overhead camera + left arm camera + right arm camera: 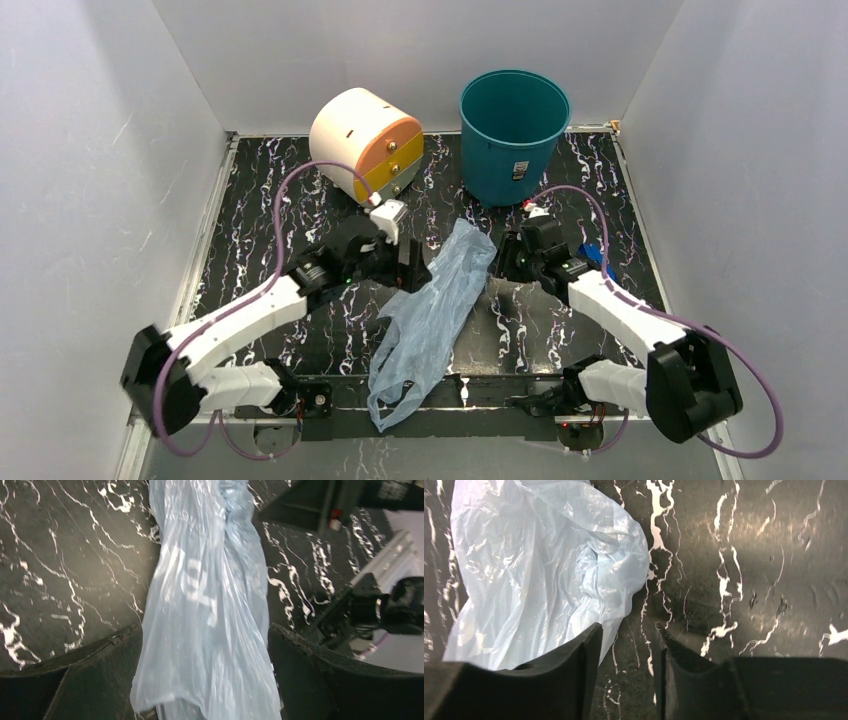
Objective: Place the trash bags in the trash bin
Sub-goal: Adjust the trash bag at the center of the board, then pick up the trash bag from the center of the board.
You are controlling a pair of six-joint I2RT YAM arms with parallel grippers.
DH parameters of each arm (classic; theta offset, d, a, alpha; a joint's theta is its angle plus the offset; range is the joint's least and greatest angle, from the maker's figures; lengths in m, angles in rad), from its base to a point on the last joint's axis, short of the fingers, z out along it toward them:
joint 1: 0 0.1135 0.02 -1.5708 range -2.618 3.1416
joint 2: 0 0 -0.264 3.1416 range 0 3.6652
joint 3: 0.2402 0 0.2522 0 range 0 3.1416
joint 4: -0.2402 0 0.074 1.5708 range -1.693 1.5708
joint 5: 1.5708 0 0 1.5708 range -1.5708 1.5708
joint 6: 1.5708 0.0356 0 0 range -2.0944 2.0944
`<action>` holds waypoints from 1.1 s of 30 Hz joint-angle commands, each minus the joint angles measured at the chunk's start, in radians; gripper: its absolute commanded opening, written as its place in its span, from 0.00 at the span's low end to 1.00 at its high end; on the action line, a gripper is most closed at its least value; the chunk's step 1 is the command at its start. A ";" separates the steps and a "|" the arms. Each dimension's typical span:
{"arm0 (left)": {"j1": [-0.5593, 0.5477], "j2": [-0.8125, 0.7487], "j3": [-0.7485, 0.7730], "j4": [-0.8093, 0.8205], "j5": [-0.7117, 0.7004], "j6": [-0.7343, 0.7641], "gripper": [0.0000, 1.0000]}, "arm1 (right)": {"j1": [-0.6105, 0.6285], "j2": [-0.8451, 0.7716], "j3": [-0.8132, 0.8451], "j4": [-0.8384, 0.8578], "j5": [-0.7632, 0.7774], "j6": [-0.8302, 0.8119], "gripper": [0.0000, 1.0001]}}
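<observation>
I see the trash bag [440, 290], pale blue and crinkled, lying stretched out on the black, white-veined counter [262, 205] between my two arms. Its near end drapes over the counter's near edge. Its far end points towards the teal trash bin [510, 165], which stands upright at the far side, right of centre, apart from the bag.

My left hand [205, 630] is spread wide, with one finger on each side of the bag's middle. The plastic lies loose well below the fingers and is not pinched.

My right hand [625, 630] is low over the counter at the right of the bag's far end. Its fingers are parted by a narrow gap that shows bare counter. It holds nothing, and the bag's edge lies just beside one finger.

A cream and orange drum box [365, 140] stands left of the bin.
</observation>
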 commanded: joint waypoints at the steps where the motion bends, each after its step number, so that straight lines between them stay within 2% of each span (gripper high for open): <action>1: 0.011 0.192 0.126 0.025 -0.032 0.104 0.93 | -0.007 -0.090 -0.059 0.012 0.034 0.092 0.53; 5: 0.050 0.365 0.226 0.069 0.040 0.113 0.93 | -0.015 -0.159 -0.152 0.079 0.035 0.198 0.59; 8: 0.086 0.469 0.275 0.136 0.137 0.126 0.92 | -0.021 -0.203 -0.213 0.173 -0.032 0.256 0.63; 11: 0.107 0.564 0.333 0.190 0.196 0.114 0.89 | -0.025 -0.206 -0.232 0.198 -0.055 0.322 0.65; 14: 0.111 0.662 0.402 0.189 0.207 0.075 0.75 | -0.025 -0.186 -0.257 0.263 -0.024 0.415 0.65; 17: 0.111 0.712 0.440 0.177 0.252 0.080 0.57 | -0.028 -0.167 -0.287 0.356 -0.006 0.490 0.65; 19: 0.111 0.707 0.412 0.198 0.285 0.078 0.44 | -0.028 -0.145 -0.290 0.403 -0.019 0.510 0.65; 23: 0.111 0.649 0.300 0.248 0.314 0.065 0.17 | -0.036 -0.089 -0.225 0.383 -0.069 0.489 0.64; 26: 0.111 0.550 0.174 0.297 0.255 0.014 0.00 | -0.037 -0.071 -0.183 0.363 -0.115 0.462 0.65; 30: 0.111 0.362 -0.011 0.382 0.159 -0.122 0.00 | -0.038 -0.056 -0.172 0.359 -0.170 0.428 0.66; 33: 0.111 0.226 -0.109 0.387 0.073 -0.186 0.00 | -0.038 -0.031 -0.124 0.313 -0.290 0.349 0.65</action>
